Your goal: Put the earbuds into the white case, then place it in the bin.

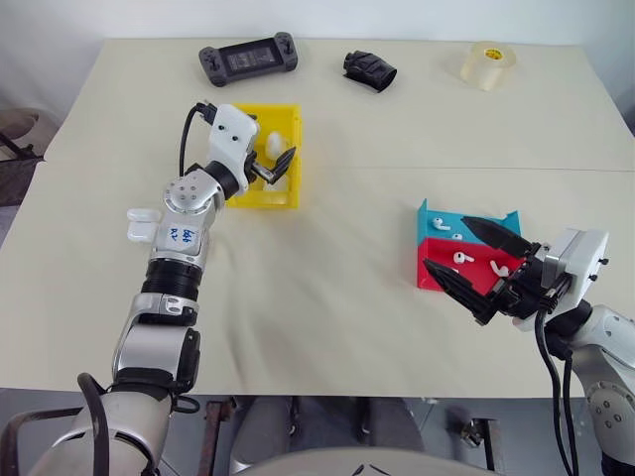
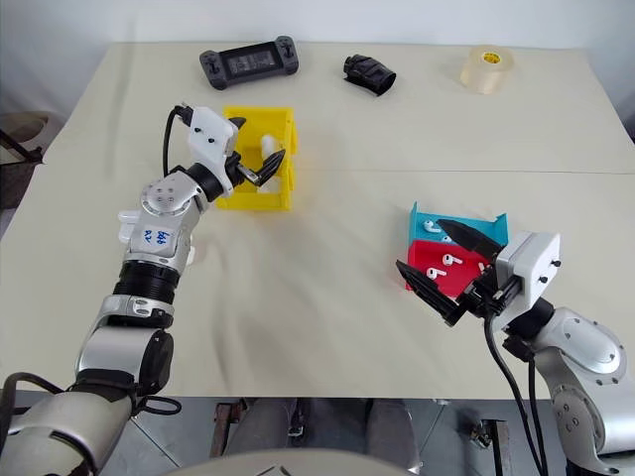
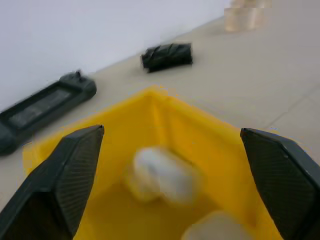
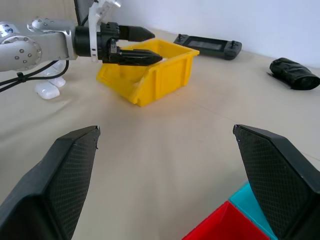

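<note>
Left gripper (image 1: 278, 166): jaws spread wide, empty, over bright yellow rectangular plastic bin (image 1: 284, 196). Glossy white rounded earbud case (image 3: 162, 173) inside bin, beneath fingers. Right gripper (image 1: 476, 266): jaws wide apart, empty, above low red tray (image 2: 429, 270) — tiny white stemmed earbuds (image 1: 463, 258) in tray. Teal tray (image 1: 444, 219) just behind.

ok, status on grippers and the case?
Left gripper open over yellow bin. White case lies inside, released. Right gripper open, empty, by red tray. Nothing obstructing.
</note>
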